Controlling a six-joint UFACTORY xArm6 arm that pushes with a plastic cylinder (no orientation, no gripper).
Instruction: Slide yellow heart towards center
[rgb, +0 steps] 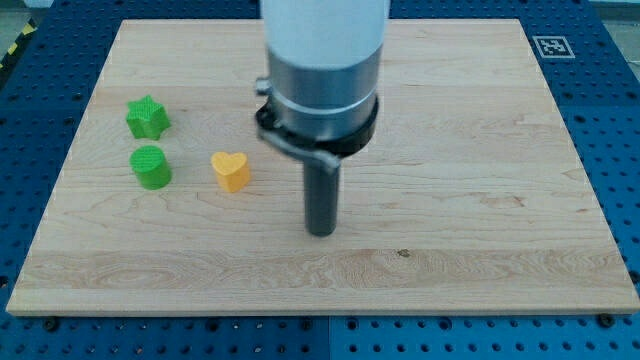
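Note:
The yellow heart lies on the wooden board, left of the board's middle. My tip rests on the board to the right of the heart and a little lower in the view, about a block's width or two away, not touching it. The rod hangs from the grey and white arm body at the view's top centre.
A green star sits at the view's left. A green round block sits just below it, left of the yellow heart. A blue pegboard table surrounds the board. A marker tag lies at the top right.

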